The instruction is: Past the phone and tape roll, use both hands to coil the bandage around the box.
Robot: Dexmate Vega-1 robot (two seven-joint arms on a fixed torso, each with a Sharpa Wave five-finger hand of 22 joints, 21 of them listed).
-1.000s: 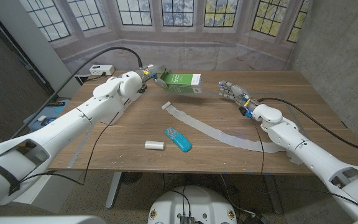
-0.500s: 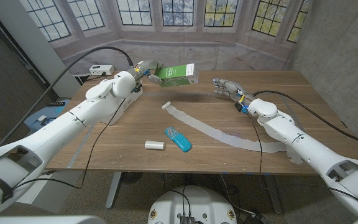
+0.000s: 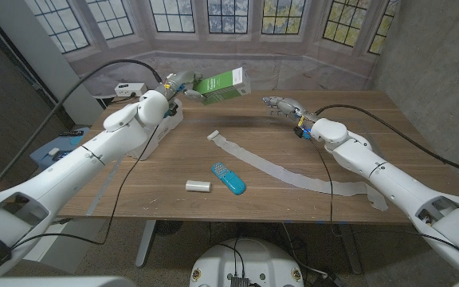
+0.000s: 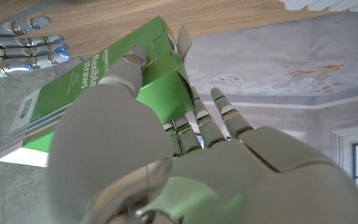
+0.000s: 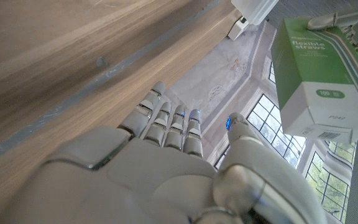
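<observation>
1. The table [image 3: 389,119] carries the bandage [image 3: 281,169], a long strip lying slack across the middle, unwrapped.
2. The box [image 3: 220,85], green, is aloft over the back middle of the table, the left hand [image 3: 175,84] clamping one end so the other juts free.
3. The right hand [image 3: 281,104], fingers spread and empty, reaches toward it.
4. The phone [image 3: 228,178] and the tape roll [image 3: 198,186] sit near, untouched.

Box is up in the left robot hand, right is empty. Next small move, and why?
Probably pass the green box to the right robot hand: the left robot hand holds it in the air, the strip lies flat, and the right robot hand is open beside it.
</observation>
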